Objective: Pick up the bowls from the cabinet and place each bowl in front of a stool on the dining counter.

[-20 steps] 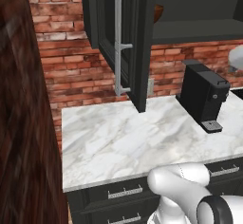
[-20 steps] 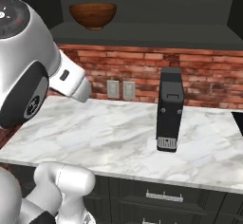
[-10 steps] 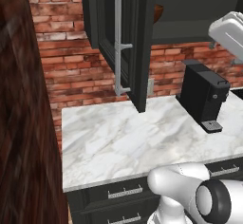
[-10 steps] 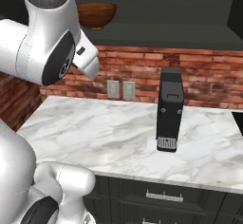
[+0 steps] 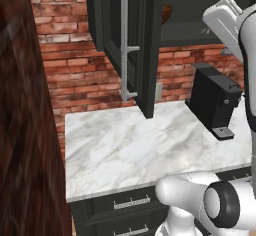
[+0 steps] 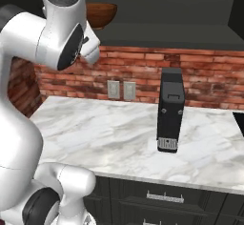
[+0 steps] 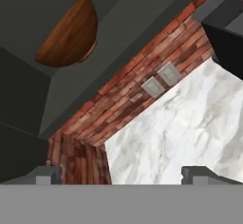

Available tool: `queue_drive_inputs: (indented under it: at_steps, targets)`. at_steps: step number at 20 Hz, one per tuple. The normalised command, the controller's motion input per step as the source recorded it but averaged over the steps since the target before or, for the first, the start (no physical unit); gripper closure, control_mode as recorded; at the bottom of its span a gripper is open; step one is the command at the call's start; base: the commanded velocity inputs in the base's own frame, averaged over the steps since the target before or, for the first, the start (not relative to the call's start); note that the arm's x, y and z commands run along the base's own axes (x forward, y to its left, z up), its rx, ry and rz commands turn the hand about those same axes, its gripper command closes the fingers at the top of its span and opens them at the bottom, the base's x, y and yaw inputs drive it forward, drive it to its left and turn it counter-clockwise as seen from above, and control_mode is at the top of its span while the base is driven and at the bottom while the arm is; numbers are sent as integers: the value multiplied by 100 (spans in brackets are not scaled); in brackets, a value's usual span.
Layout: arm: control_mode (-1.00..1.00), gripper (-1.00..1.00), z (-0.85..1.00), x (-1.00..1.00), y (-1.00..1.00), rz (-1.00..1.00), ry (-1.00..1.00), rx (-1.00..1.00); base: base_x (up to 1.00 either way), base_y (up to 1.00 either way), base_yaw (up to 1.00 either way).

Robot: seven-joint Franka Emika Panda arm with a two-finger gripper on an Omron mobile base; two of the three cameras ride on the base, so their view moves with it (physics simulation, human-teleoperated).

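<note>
A dark brown wooden bowl (image 6: 101,14) stands on the open shelf of the dark wall cabinet (image 6: 167,28). From the left, its edge (image 5: 166,14) peeks past the open cabinet door (image 5: 150,45). In the hand view the bowl (image 7: 71,33) lies up and to the left of my gripper (image 7: 121,176), well away from it. My gripper is open, its fingertips (image 7: 45,174) far apart with nothing between them. My white arm (image 6: 62,38) reaches up beside the shelf. The stool and the dining counter are out of view.
Below the cabinet runs a marble counter (image 6: 95,133) with a brick backsplash (image 6: 143,71). A black coffee machine (image 6: 170,109) stands on it, and two wall outlets (image 6: 120,89) sit behind. The door's long silver handle (image 5: 125,40) juts out. Dark drawers (image 5: 130,205) lie below.
My arm has risen and swung toward the cabinet shelf, now covering more of the right base view. The gripper has stayed open. The bowl has not moved.
</note>
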Motion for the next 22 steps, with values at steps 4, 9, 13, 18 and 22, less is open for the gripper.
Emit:
queue_drive_inputs:
  at_steps: [4,9,13,18,22]
  targets:
    - [-100,-100,37,64,19,0,0,1,0,0,0]
    - [-100,-100,23,62,12,0,0,4,0,0,0]
    - [-100,-100,2,69,8,0,0,4,0,0,0]
    - [-100,-100,0,72,14,0,0,3,0,0,0]
    - [-100,-100,1,69,12,0,0,3,0,0,0]
